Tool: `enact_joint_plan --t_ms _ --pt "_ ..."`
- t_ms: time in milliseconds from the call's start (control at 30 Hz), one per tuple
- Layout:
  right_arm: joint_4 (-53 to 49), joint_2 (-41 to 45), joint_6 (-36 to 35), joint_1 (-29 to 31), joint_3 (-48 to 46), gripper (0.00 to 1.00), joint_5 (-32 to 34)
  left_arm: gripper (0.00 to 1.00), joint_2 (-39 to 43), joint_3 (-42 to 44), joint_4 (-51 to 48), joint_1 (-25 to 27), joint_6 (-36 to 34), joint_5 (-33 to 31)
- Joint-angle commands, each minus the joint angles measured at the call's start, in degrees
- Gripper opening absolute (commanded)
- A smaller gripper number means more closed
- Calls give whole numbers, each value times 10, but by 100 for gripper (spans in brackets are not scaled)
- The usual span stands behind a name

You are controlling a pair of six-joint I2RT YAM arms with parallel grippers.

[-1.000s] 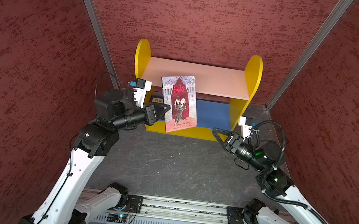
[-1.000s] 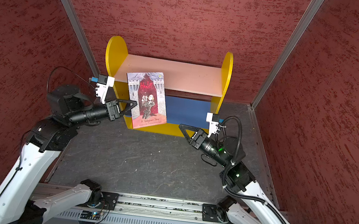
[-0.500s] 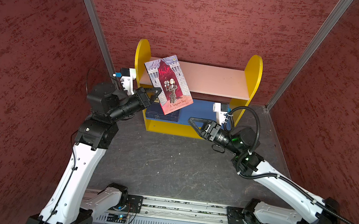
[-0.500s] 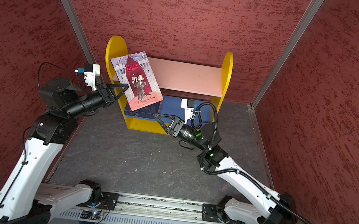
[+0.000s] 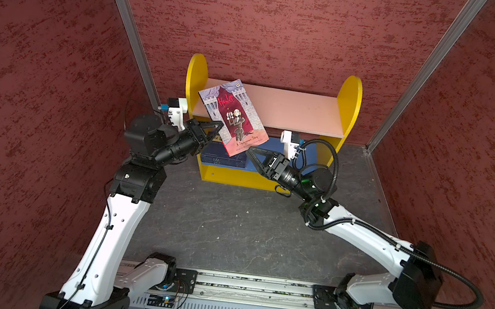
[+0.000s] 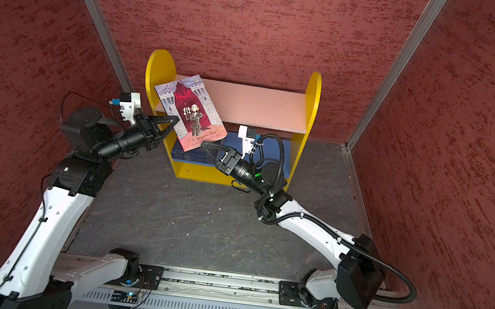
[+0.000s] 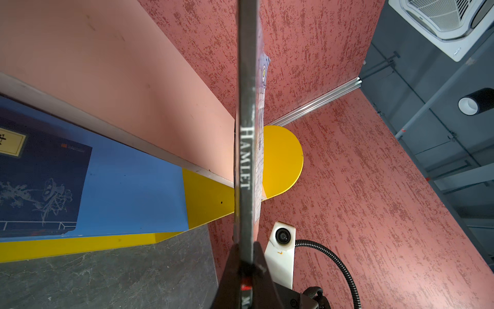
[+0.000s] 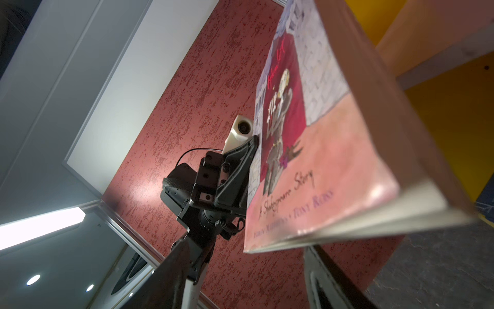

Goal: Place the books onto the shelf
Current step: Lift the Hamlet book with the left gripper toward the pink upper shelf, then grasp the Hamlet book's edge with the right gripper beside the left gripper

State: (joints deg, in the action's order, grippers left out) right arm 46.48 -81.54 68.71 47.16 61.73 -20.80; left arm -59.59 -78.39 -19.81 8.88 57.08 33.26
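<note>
top views both show the big grey surface (image 5: 231,229) with no books lying on it. at the back stands the shelf (image 5: 349,106). the navy books (image 5: 223,159) lie flat in a pile on the left of its blue board. the pink book (image 5: 233,118) is up in the air, in front of the left end of the pink board. a second ago it hung lower and straighter; now it is higher and tipped. my left jaws are clenched on its spine edge. my right jaws have come across and sit wide apart just under its bottom corner, holding nothing. i think this is the last book. the pink board is bare, with lots of room to the right. the yellow side panel is close behind the book's top corner, so i must not bump it.
</note>
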Motion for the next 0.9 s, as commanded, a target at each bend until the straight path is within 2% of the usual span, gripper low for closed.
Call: enact_joint_plan --t_ms 0,167,267,733,833,867 --pt "59 -15 21 4 27 68 12 0 11 8 36 -5 24 15" --pt "54 -56 23 3 57 68 15 0 11 6 42 -5 35 23" --pt "35 -60 12 3 69 64 24 0 16 13 41 -4 39 27" --pt "-14 -20 -20 3 50 8 44 0 45 60 21 -4 31 28" --pt "-46 2 -32 2 54 4 39 5 51 67 21 -4 31 28" --pt "-56 5 -35 1 57 0 36 7 52 69 21 -4 30 28"
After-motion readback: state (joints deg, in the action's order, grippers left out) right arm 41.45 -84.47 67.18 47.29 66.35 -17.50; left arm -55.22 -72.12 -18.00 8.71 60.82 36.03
